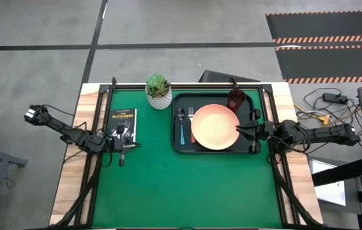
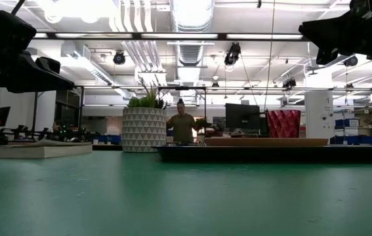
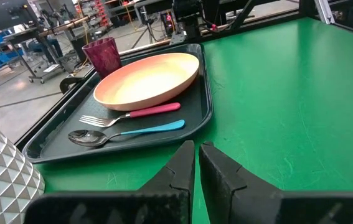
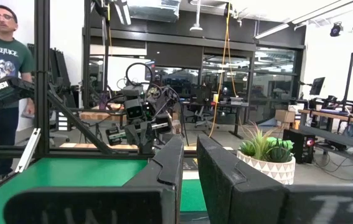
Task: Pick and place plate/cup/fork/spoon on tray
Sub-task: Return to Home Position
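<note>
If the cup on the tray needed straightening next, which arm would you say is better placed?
Probably the right. The right gripper sits at the right edge of the tray, beside the plate and near the cup. The left gripper is off by the book.

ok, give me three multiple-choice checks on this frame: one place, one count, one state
1. Where is the cup? A) the tray's far right corner B) the tray's near left corner C) off the tray
2. Task items on the tray? A) two B) three C) four
3. The plate is: A) held by a gripper B) flat on the tray C) leaning on the cup
A: it stands behind the plate. C: cup, plate, fork, spoon. B: left gripper and right gripper are shut, empty.
</note>
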